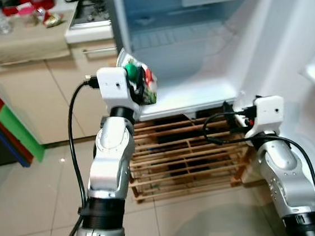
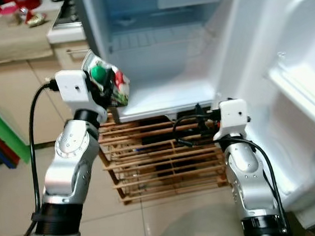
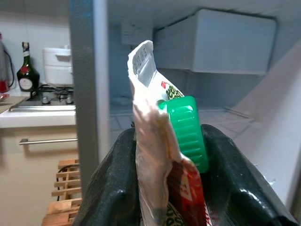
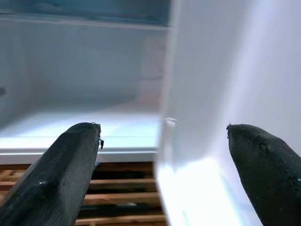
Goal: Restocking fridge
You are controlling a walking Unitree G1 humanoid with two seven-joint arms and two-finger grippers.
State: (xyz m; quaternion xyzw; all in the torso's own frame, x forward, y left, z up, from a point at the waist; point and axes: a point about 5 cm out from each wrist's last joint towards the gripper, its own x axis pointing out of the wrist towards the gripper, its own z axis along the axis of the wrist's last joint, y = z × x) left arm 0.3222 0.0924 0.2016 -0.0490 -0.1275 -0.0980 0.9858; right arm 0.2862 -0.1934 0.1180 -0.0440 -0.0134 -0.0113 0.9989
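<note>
Pouch: a soft printed pouch (image 3: 155, 155) with a green screw cap (image 3: 186, 132), held up at the fridge's front edge, just above the bottom shelf (image 1: 200, 94).
Left gripper: the left gripper (image 1: 141, 86) has its black fingers (image 3: 113, 188) closed on the pouch at the cap.
Handling: it looks light and floppy, probably slick film; the crimped top stands upright. The stiff cap and neck seem the firmer hold, since the body may sag or slip.
Right gripper: the right gripper (image 4: 162, 155) hangs low by the door (image 2: 289, 81), fingers spread apart and empty.
Fridge: open, its shelf bare; a wooden rack (image 1: 184, 160) stands beneath.
Hard to tell: the pouch's label is partly covered, its lower end cut off.
</note>
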